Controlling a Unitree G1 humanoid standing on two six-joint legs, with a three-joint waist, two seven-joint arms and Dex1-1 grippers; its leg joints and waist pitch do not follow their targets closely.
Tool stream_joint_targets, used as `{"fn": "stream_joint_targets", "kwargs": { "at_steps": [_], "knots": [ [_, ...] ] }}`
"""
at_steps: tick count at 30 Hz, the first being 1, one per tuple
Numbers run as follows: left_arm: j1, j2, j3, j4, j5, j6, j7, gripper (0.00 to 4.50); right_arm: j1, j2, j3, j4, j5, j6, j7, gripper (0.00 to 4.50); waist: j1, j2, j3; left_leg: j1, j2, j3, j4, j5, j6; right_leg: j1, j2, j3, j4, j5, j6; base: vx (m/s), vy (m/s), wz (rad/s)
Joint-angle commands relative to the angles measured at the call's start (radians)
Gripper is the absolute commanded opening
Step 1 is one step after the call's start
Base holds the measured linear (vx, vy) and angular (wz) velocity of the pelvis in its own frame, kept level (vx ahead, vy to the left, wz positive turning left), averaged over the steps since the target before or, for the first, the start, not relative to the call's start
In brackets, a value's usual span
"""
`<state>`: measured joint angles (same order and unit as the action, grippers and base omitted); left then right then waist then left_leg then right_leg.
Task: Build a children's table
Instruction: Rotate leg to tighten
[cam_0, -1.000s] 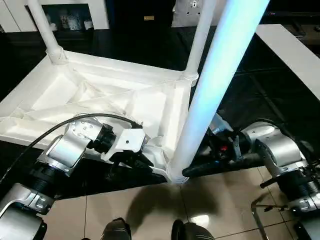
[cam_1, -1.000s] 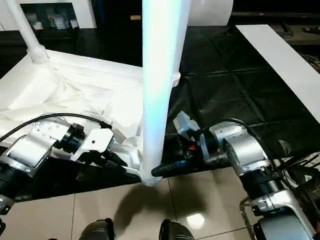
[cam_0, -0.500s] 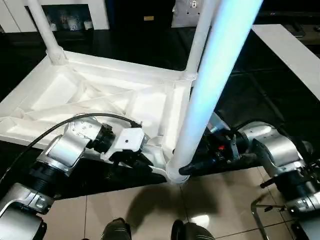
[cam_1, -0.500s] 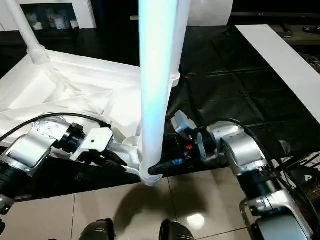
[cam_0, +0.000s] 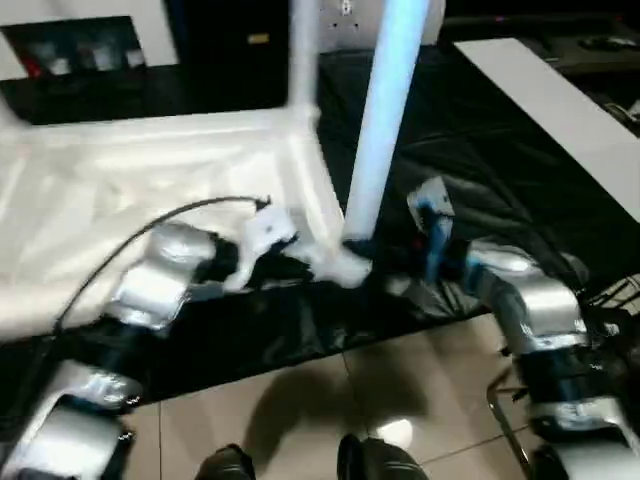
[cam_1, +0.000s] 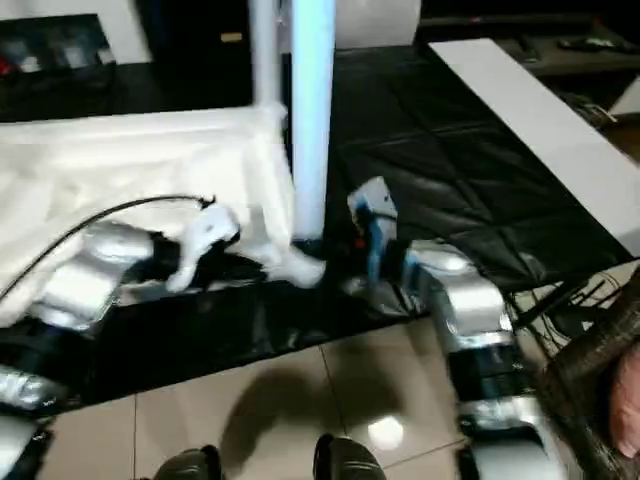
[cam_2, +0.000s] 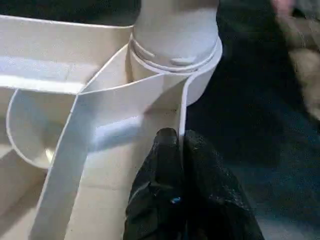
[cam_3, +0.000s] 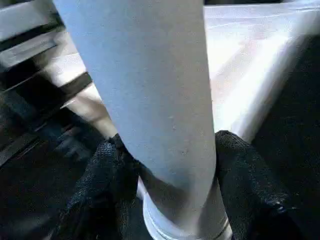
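The children's table lies upside down, its white ribbed top (cam_0: 120, 190) on a black mat. A long white leg (cam_0: 385, 110) stands nearly upright in the near corner socket (cam_0: 345, 265), and another leg (cam_0: 303, 50) rises at the far corner. My left gripper (cam_2: 177, 145) is shut, pinching the top's thin rim just beside that socket. My right gripper (cam_3: 175, 185) reaches in from the right and clasps the near leg low down, one finger (cam_3: 105, 180) pressed on each side of it.
The black mat (cam_0: 480, 180) spreads to the right under a long white panel (cam_0: 550, 90). Shiny tiled floor (cam_0: 300, 400) lies in front, with my feet (cam_0: 225, 465) at the lower edge. A white cabinet (cam_0: 80, 15) stands at the back left.
The whole picture has swung and blurred, so the camera moved. The near leg stands more upright than before. My right fingers have closed in on it; the left grip is unchanged.
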<state>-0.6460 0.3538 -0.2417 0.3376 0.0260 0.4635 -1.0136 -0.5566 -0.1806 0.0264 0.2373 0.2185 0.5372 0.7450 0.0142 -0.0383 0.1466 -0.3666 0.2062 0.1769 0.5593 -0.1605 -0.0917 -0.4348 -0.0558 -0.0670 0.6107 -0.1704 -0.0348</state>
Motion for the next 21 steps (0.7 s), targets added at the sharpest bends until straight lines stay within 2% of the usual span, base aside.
{"fn": "stream_joint_targets", "kwargs": {
  "at_steps": [1,3,4,6,7,10,12,15,18,19,21],
  "knots": [
    [-0.038,-0.091,-0.011,0.011,-0.006,0.047,0.118,0.0,-0.018,0.091,0.078,0.044,-0.029,0.069,-0.115,2.08,0.01,0.003,-0.062,0.001,0.004,-0.006,-0.052,-0.165,0.025,0.061,-0.069,0.051,-0.101,-0.399,-0.127,0.0,0.0,0.0],
    [-0.051,-0.109,0.0,0.024,0.007,0.056,0.162,0.0,-0.028,0.115,0.065,0.056,-0.042,0.078,-0.171,2.08,0.01,0.002,-0.062,-0.001,0.005,-0.006,-0.053,-0.157,0.031,0.063,-0.069,0.053,-0.1,-0.375,-0.126,0.0,0.0,0.0],
    [-0.071,-0.145,0.021,0.041,0.018,0.076,0.231,0.0,-0.047,0.162,0.037,0.077,-0.046,0.08,-0.258,2.08,0.01,0.005,-0.066,0.0,0.008,-0.005,-0.053,-0.146,0.033,0.064,-0.068,0.053,-0.094,-0.324,-0.139,0.0,0.0,0.0],
    [-0.088,-0.166,0.025,0.051,0.034,0.085,0.285,0.0,-0.057,0.188,0.031,0.096,-0.063,0.045,-0.304,2.08,0.008,0.007,-0.069,0.001,0.009,-0.005,-0.052,-0.135,0.034,0.065,-0.066,0.054,-0.088,-0.257,-0.164,0.0,0.0,0.0],
    [-0.092,-0.172,0.022,0.051,0.041,0.087,0.298,0.0,-0.058,0.197,0.03,0.1,-0.072,0.033,-0.32,2.57,0.009,0.007,-0.068,0.001,0.009,-0.003,-0.052,-0.135,0.042,0.066,-0.067,0.055,-0.087,-0.209,-0.176,0.0,0.0,0.0],
    [-0.086,-0.171,0.022,0.042,0.04,0.086,0.291,0.0,-0.055,0.204,0.021,0.098,-0.071,0.026,-0.328,2.7,0.011,0.008,-0.068,-0.001,0.009,-0.004,-0.053,-0.136,0.05,0.071,-0.067,0.054,-0.085,-0.185,-0.183,0.0,0.0,0.0],
    [-0.071,-0.158,0.011,0.022,0.043,0.082,0.272,0.0,-0.045,0.196,0.017,0.094,-0.076,0.016,-0.324,3.02,0.01,0.01,-0.066,0.0,0.01,-0.005,-0.055,-0.149,0.051,0.07,-0.068,0.054,-0.086,-0.191,-0.184,0.0,0.0,0.0],
    [-0.039,-0.134,-0.005,-0.014,0.034,0.073,0.231,0.0,-0.01,0.163,0.013,0.068,-0.047,-0.026,-0.244,3.2,0.011,0.011,-0.067,0.0,0.011,-0.005,-0.055,-0.158,0.051,0.072,-0.07,0.055,-0.087,-0.196,-0.183,0.0,0.0,0.0],
    [-0.014,-0.109,-0.011,-0.03,0.025,0.033,0.188,0.0,0.029,0.117,0.007,0.027,-0.013,-0.024,-0.162,3.49,0.014,0.011,-0.073,-0.002,0.015,-0.005,-0.053,-0.107,0.078,0.08,-0.068,0.056,-0.075,-0.08,-0.207,0.0,0.0,0.0],
    [-0.006,-0.098,-0.01,-0.035,0.02,0.028,0.174,0.0,0.038,0.094,0.01,0.016,-0.008,-0.03,-0.131,3.66,0.013,0.012,-0.077,-0.001,0.015,-0.005,-0.05,-0.074,0.093,0.081,-0.067,0.055,-0.066,-0.001,-0.235,0.0,0.0,0.0],
    [0.004,-0.083,-0.013,-0.04,0.013,0.006,0.146,0.0,0.048,0.065,0.018,0.001,0.001,-0.041,-0.083,3.76,0.014,0.011,-0.079,-0.001,0.014,-0.004,-0.049,-0.062,0.104,0.084,-0.067,0.055,-0.062,0.035,-0.25,0.0,0.0,0.0]
  ]
}}
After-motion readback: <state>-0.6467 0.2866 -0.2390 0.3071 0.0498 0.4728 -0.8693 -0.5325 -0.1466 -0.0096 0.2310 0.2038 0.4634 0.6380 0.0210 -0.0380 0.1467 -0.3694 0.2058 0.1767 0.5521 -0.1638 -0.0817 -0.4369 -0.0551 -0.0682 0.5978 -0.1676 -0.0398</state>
